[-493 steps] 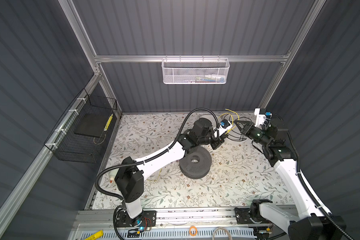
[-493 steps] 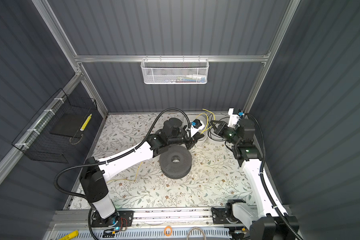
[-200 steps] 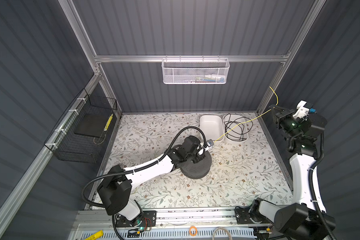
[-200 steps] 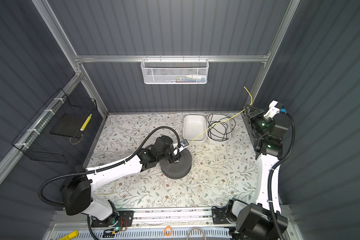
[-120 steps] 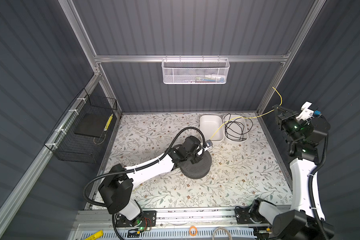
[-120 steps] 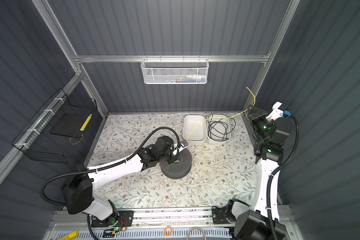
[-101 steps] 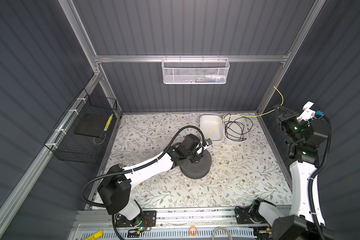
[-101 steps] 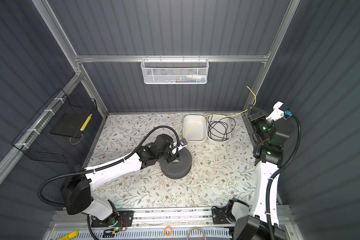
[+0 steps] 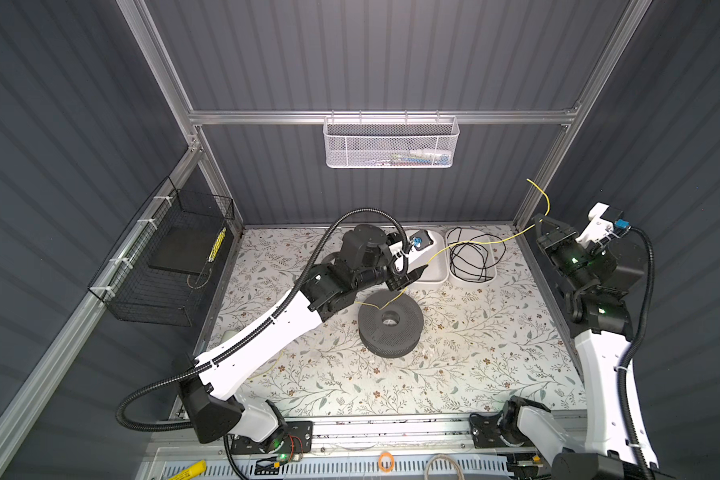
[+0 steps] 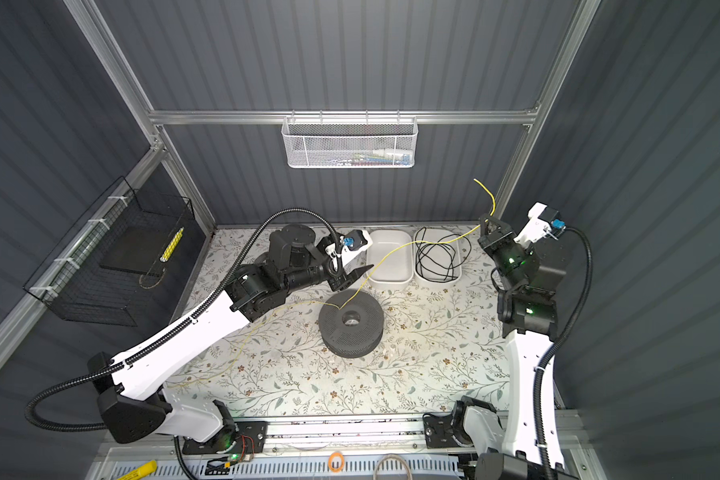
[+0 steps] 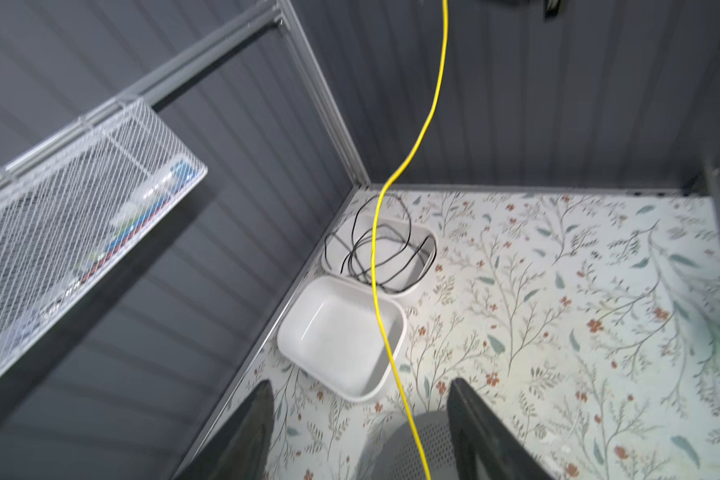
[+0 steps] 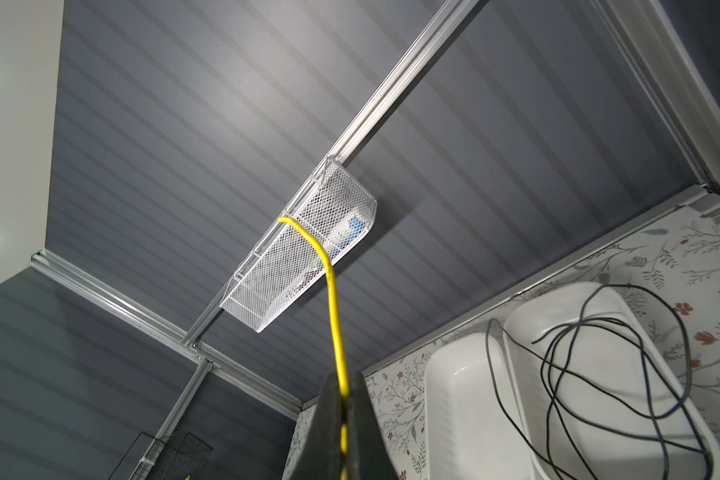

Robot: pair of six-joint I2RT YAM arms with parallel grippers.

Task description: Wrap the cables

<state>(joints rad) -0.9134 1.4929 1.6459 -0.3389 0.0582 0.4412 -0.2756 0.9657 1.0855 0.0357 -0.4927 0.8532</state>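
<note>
The cables task centres on a thin yellow cable [image 9: 466, 244] strung in the air from the dark perforated spool [image 9: 389, 322] up to my right gripper [image 9: 538, 221]. That gripper is shut on the cable [image 12: 333, 291] near the back right post, and a short free end curls up past it. My left gripper [image 9: 410, 279] hovers just behind the spool [image 10: 352, 322], open. The cable [image 11: 375, 249] passes loose between its fingers [image 11: 262, 399] without touching either. More yellow cable [image 10: 242, 345] trails from the spool across the table under the left arm.
Two white trays stand at the back: one empty [image 9: 435, 270], one [image 9: 491, 276] holding a loose black cord [image 9: 474, 257]. A white mesh basket [image 9: 391, 145] hangs on the back wall and a black wire basket [image 9: 163, 257] on the left wall. An orange ring [image 9: 386, 461] lies on the front rail.
My left gripper has opened, let go of the yellow cable at the spool and lifted back toward the trays. The right gripper still holds the cable and has shifted slightly.
</note>
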